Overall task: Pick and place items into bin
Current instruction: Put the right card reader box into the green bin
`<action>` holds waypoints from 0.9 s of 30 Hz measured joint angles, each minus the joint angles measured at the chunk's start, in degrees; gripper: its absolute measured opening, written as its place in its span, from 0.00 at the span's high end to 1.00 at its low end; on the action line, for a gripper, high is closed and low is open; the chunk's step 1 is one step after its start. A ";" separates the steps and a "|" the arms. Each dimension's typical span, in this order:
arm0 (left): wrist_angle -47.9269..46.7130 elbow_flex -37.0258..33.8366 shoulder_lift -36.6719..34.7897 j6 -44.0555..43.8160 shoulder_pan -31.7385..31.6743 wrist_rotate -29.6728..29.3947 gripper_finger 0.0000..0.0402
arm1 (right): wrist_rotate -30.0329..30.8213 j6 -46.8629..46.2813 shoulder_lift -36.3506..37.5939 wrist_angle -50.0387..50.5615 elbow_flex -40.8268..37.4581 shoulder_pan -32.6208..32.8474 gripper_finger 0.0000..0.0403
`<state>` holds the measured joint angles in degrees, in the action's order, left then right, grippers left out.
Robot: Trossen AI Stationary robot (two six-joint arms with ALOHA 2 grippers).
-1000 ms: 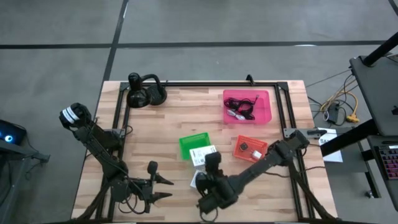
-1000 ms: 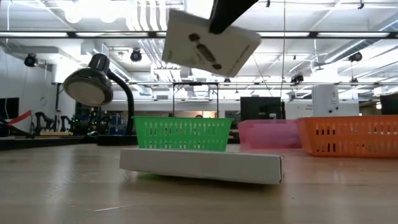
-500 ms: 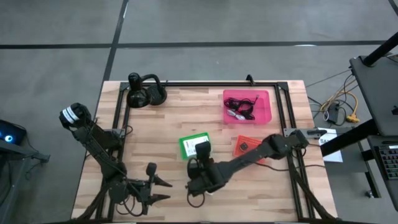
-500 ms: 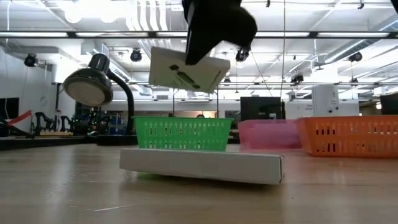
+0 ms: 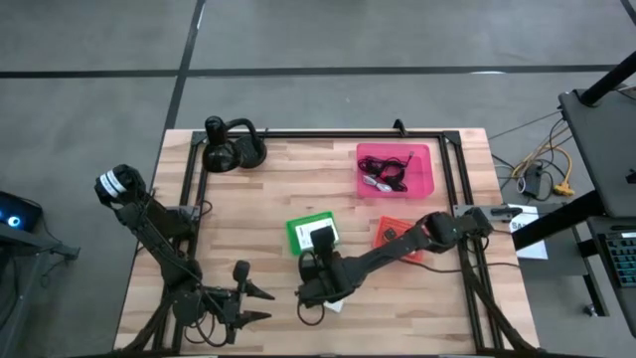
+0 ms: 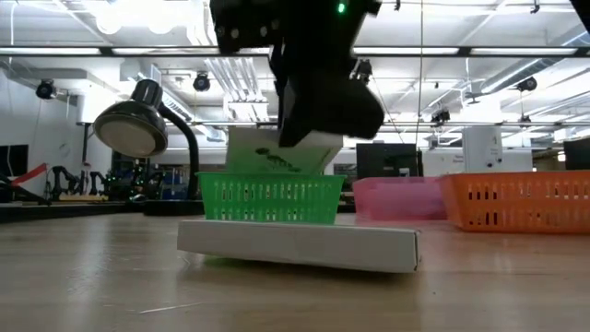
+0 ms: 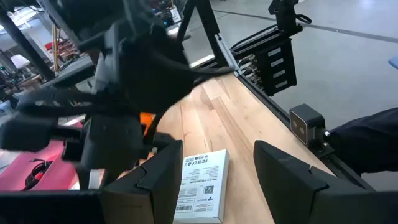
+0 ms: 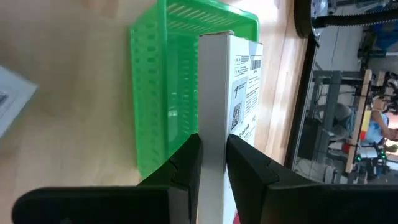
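The right tool (image 8: 213, 163) pinched a white flat packet (image 8: 231, 93) by its edge, holding it over the green basket (image 5: 310, 231) near the bench's (image 5: 268, 189) middle. In the low view the arm's dark bulk hid part of the packet, whose lower edge dipped behind the basket rim. A second white packet (image 6: 300, 243) lay flat on the bench, just beside the basket. The left tool (image 7: 214, 186) waited near the bench's front left corner, fingers spread, holding nothing. Cables lay in the pink bin (image 5: 396, 169).
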<state>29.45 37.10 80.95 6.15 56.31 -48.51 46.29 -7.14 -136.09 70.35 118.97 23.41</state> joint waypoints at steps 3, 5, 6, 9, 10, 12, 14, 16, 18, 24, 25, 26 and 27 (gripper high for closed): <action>0.01 0.00 0.00 0.00 0.00 0.00 0.55 | 0.08 0.05 0.00 -0.92 -1.16 -0.59 0.85; -0.02 0.00 0.00 0.00 0.00 0.00 0.55 | 0.13 -0.15 0.00 -1.14 -1.37 -0.78 0.85; 0.00 0.00 0.00 0.00 0.00 0.00 0.55 | 0.12 -0.11 0.00 -1.19 -1.41 -0.78 0.85; 0.00 0.00 0.00 0.02 0.00 0.00 0.55 | -0.02 -0.11 0.00 -1.58 -1.44 -0.78 0.85; 0.00 0.00 0.00 0.02 0.00 0.00 0.55 | -0.07 0.00 0.00 -1.92 -1.44 -0.78 0.85; -0.02 0.00 0.00 0.02 0.00 0.00 0.55 | -0.15 0.88 0.00 -2.83 -1.44 -0.92 0.85; 0.00 0.00 0.00 0.02 0.00 0.00 0.55 | -0.29 1.59 0.00 -3.73 -1.44 -1.05 0.85; 0.00 0.00 0.00 0.02 0.00 0.00 0.55 | -0.31 1.64 0.00 -3.87 -1.44 -1.20 0.85; -0.01 0.00 0.00 0.02 0.00 0.00 0.55 | -0.51 1.64 0.00 -3.85 -1.44 -1.36 0.85; -0.01 0.00 0.00 0.04 0.00 0.00 0.55 | -4.08 2.94 0.00 -3.74 -1.44 -1.96 0.85; -0.02 0.00 0.00 0.02 0.00 0.00 0.55 | -4.17 2.64 0.00 -3.74 -1.44 -2.03 0.85; -0.02 0.00 0.00 0.02 0.00 0.00 0.55 | -4.20 2.30 0.00 -3.74 -1.44 -2.09 0.85; 0.00 0.00 0.00 0.03 0.00 0.00 0.55 | -4.21 1.94 0.00 -3.74 -1.44 -2.14 0.85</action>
<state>29.45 37.10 80.95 6.19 56.31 -48.51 42.09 -5.20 -136.09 66.61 117.54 21.27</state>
